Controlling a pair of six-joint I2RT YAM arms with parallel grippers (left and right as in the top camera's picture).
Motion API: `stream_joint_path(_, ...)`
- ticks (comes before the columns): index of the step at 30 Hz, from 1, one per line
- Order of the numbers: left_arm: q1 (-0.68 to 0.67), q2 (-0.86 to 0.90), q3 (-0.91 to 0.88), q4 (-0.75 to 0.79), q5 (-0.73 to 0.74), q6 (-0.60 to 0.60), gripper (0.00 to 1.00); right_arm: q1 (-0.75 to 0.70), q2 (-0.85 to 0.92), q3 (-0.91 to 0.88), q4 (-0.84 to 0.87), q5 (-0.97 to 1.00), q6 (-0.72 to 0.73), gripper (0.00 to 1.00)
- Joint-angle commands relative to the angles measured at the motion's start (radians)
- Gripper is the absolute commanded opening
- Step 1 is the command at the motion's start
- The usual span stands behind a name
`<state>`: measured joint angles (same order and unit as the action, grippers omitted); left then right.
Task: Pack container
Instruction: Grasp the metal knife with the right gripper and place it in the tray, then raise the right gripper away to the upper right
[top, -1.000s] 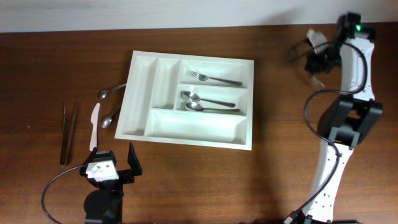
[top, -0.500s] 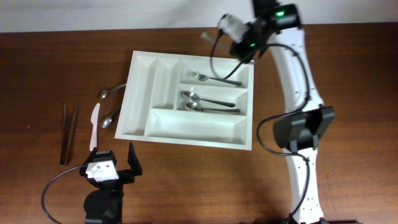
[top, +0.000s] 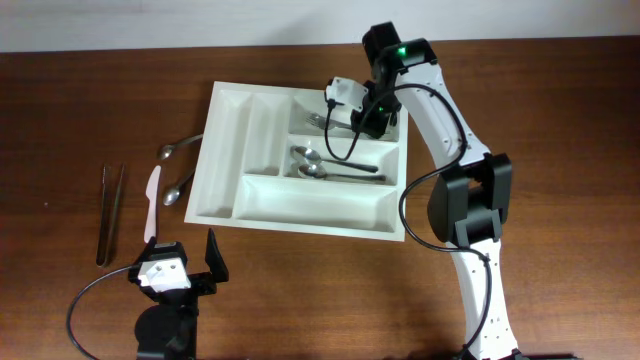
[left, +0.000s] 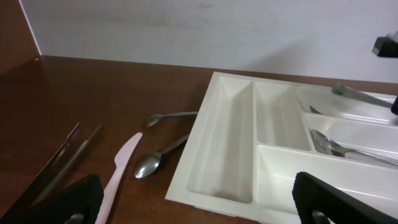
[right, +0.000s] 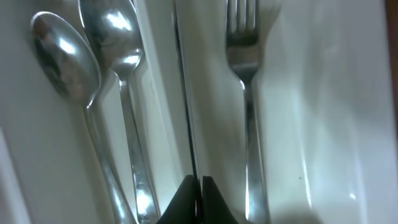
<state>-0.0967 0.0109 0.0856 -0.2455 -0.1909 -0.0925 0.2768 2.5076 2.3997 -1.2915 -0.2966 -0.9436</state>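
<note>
Swung in from the right side, my right claw (right: 194, 190) now sits pinched tight above the fork (right: 245, 93) in the container (top: 214, 150) mid-desk; I can't tell if it grips anything. My left claw (top: 175, 262) gapes wide by the near edge

The tray (top: 320, 205) sits mid-worktop (top: 90, 110). A fork (top: 316, 122) lies in its rear right compartment, and two spoons (top: 335, 166) lie side by side in the compartment before it. Left of the tray lie two more spoons (top: 173, 195), then a knife (top: 151, 200), with tongs (top: 110, 212) farthest left.
</note>
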Motion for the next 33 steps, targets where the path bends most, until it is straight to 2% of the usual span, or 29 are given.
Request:
stream_joint_path(1,0.006,-0.006,-0.008,0.003,0.011,0.019,0.99,-0.002,0.003,-0.006,0.015,-0.010,0.008,0.27)
stream_joint_path(2,0.006,-0.006,-0.008,0.003,0.011,0.019,0.99,-0.002,0.002,-0.003,0.022,-0.010,0.034,0.56)
stream_joint_path(4,0.006,-0.006,-0.008,0.003,0.011,0.019,0.99,-0.002,0.002,0.018,0.024,-0.011,0.077,0.66)
stream_joint_path(8,0.006,-0.006,-0.008,0.003,0.011,0.019,0.99,-0.004,-0.008,0.071,0.025,-0.025,0.169,0.76)
stream_joint_path(10,0.006,-0.006,-0.008,0.003,0.011,0.019,0.99,-0.012,-0.017,0.117,0.024,-0.023,0.236,0.90)
stream_joint_path(11,0.006,-0.006,-0.008,0.003,0.011,0.019,0.99,-0.025,-0.024,0.157,0.022,-0.001,0.314,0.96)
stream_joint_path(12,0.006,-0.006,-0.008,0.003,0.011,0.019,0.99,-0.039,-0.033,0.193,0.015,0.018,0.371,0.99)
stream_joint_path(14,0.006,-0.006,-0.008,0.003,0.011,0.019,0.99,-0.083,-0.054,0.271,-0.018,0.048,0.484,0.99)
stream_joint_path(19,0.006,-0.006,-0.008,0.003,0.011,0.019,0.99,-0.232,-0.078,0.441,-0.145,0.128,0.645,0.99)
stream_joint_path(27,0.006,-0.006,-0.008,0.003,0.011,0.019,0.99,-0.483,-0.078,0.509,-0.382,0.193,0.717,0.99)
stream_joint_path(29,0.006,-0.006,-0.008,0.003,0.011,0.019,0.99,-0.527,-0.078,0.509,-0.407,0.193,0.785,0.99)
stream_joint_path(33,0.006,-0.006,-0.008,0.026,0.011,0.019,0.99,-0.568,-0.078,0.509,-0.407,0.193,0.795,0.99)
